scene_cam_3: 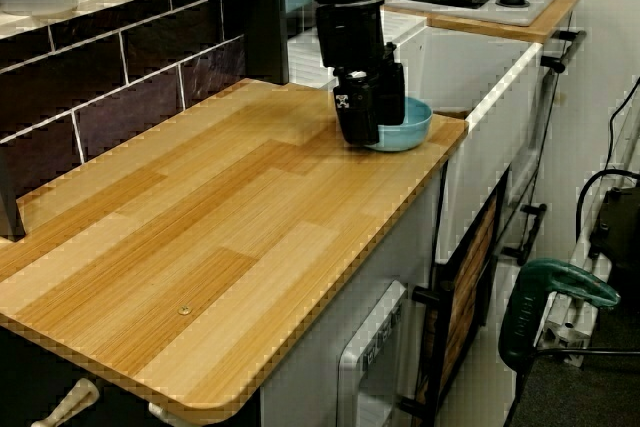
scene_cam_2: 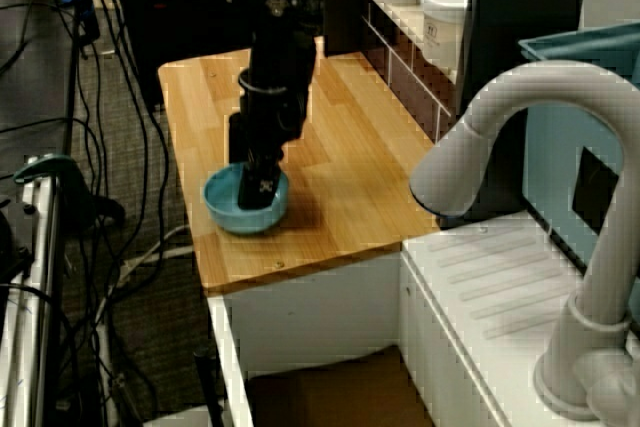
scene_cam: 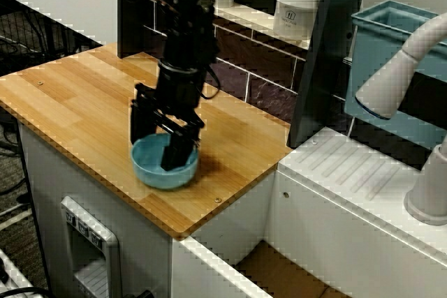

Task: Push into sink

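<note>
The hand [scene_cam: 167, 141] stands with fingers apart over the rim of the blue bowl [scene_cam: 165, 164], one finger inside. The bowl rests on the tabletop [scene_cam: 77, 106] near the edge beside the sink [scene_cam: 279, 273]. The push seems begun; next, the robot should slide the bowl steadily toward that edge.

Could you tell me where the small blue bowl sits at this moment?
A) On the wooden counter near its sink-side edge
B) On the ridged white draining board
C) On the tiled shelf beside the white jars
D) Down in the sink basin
A: the blue bowl rests on the wooden counter near the edge by the sink, with the gripper reaching down into it.
</note>
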`<state>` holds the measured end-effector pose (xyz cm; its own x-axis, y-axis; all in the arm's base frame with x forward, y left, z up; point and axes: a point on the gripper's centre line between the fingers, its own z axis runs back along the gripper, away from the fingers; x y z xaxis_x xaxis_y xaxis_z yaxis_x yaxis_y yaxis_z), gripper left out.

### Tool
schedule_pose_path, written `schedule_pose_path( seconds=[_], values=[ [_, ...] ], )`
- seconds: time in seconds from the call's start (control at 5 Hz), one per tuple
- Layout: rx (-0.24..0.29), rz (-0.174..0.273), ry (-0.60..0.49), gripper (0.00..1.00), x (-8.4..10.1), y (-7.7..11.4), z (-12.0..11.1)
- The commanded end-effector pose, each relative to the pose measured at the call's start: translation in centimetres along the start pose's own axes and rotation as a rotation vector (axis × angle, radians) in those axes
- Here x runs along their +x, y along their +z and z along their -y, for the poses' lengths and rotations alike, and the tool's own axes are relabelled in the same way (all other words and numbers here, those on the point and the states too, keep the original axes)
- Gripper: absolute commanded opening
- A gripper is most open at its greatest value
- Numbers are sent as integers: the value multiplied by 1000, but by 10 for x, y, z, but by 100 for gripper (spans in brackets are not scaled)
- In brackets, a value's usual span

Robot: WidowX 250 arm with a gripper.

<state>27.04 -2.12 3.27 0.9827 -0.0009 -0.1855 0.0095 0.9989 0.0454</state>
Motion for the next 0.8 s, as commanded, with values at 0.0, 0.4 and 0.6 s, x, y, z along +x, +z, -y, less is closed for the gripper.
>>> schedule_pose_path(
  seconds=[0.0,0.4,0.6],
  values=[
    [-69,13,-138,100,-4,17,77],
    [-99,39,-188,100,-3,32,114],
    [-56,63,-174,100,-5,35,117]
  ],
)
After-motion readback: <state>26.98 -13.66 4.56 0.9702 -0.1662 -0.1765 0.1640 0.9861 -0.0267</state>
